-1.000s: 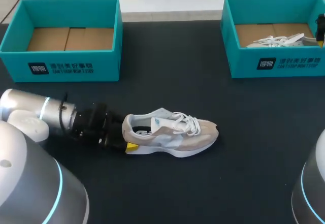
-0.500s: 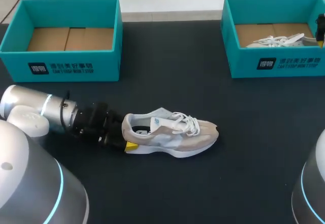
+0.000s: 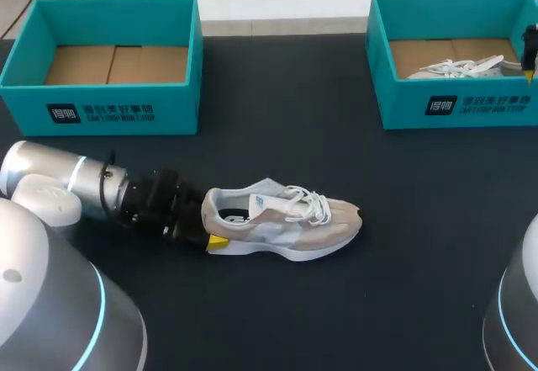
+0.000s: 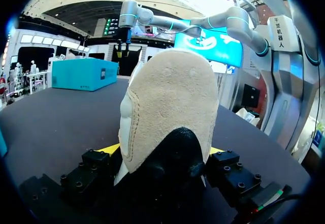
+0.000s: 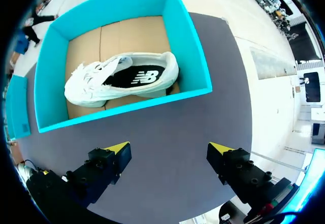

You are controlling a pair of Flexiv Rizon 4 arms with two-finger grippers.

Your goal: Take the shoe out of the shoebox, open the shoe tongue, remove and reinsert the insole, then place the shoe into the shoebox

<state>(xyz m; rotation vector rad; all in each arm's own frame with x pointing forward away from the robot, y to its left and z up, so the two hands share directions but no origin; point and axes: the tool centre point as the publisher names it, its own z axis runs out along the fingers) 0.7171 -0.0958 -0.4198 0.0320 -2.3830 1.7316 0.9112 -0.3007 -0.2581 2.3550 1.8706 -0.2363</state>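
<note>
Shoe [image 3: 282, 219] found on table [image 3: 277, 144], out of shoebox, unmoved from earlier frames. Heel clamped between fingers of left gripper [image 4: 163, 153]; arm slightly resettled. Right gripper [image 5: 167, 153] spread wide, empty, near right shoebox [image 3: 403, 110]. Tongue-opening judged pending.

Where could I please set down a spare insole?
Bare table lies between the two boxes and off the toe of the shoe; the left box is empty. Crowded: its heel, at the left claw, and the right box, holding a white shoe.
</note>
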